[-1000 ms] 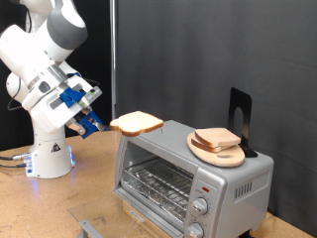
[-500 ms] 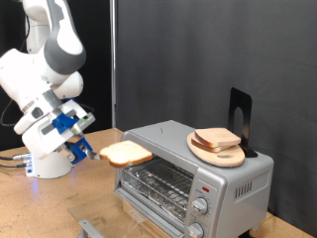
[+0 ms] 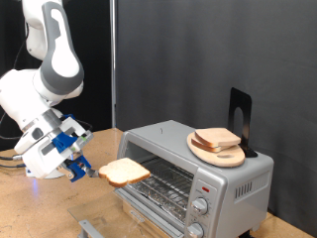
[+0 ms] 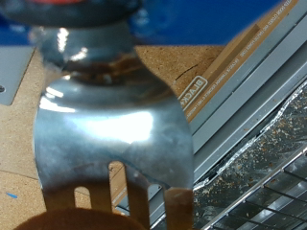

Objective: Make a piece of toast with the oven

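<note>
— Toast (image 3: 124, 172) first: where is it on your screen?

— I see the slice held in the air at the end of the arm, level with the oven's open front and just to the exterior view's left of it, above the wooden tabletop (image 3: 30, 213). It lies roughly flat, pale on top with a brown crust.

— And the fingers?

— The gripper (image 3: 91, 171) sits at the slice's left edge, low on the left of the exterior view, in front of the robot's white base. I read the fingers as gripping the handle of a metal tool that carries the bread. In the wrist view a shiny metal, fork-like tool (image 4: 113, 125) fills most of the picture, with tan bread at the picture's edge beyond its prongs; I cannot make out the contact itself.

— Moving right, what about the oven?

— The silver oven (image 3: 193, 169) stands on the tabletop right of centre. Its wire rack shows through the front, and two round knobs sit at its right end. The wrist view shows the rack and crumbs beside the tool.

— Anything on top?

— A round wooden board (image 3: 218, 151) rests on the oven's roof towards its right end, carrying more bread slices (image 3: 215, 138). A black stand (image 3: 239, 114) rises just behind the board.
</note>
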`<state>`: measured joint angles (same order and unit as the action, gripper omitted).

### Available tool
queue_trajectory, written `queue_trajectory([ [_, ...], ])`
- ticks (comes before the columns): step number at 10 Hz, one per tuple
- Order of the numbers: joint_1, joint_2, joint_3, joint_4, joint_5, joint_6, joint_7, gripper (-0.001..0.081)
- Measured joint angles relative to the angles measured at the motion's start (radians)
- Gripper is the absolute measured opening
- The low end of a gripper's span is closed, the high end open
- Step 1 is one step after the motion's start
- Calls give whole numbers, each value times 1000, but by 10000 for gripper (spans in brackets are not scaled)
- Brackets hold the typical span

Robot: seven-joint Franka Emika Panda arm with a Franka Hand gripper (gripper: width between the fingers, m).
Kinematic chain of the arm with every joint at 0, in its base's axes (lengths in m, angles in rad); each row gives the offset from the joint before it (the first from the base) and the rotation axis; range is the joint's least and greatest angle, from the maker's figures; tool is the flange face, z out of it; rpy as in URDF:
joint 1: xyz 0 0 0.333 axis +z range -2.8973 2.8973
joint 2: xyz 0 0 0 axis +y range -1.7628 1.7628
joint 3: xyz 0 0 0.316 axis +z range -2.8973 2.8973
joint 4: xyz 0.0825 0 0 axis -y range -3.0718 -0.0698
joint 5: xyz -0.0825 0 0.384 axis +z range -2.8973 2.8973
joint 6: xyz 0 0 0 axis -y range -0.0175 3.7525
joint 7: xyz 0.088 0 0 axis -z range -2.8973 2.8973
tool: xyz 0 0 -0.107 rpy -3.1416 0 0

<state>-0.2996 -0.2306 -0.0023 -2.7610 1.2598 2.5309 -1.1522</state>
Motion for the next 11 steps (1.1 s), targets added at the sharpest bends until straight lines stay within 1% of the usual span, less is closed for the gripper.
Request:
queue_trajectory([
  [1, -3, 0, 0, -1, -49, -9, 28, 394],
  [3, -6, 0, 1, -1, -190, -25, 129, 394],
  [4, -6, 0, 1, 1, -221, -32, 148, 394],
  [5, -5, 0, 2, 5, -224, -39, 148, 394],
  [7, 7, 4, 10, 17, -218, -43, 115, 394],
  [9, 20, 16, 44, 28, -233, -27, 113, 393],
  [11, 25, 39, 95, 29, -285, 11, 167, 394],
])
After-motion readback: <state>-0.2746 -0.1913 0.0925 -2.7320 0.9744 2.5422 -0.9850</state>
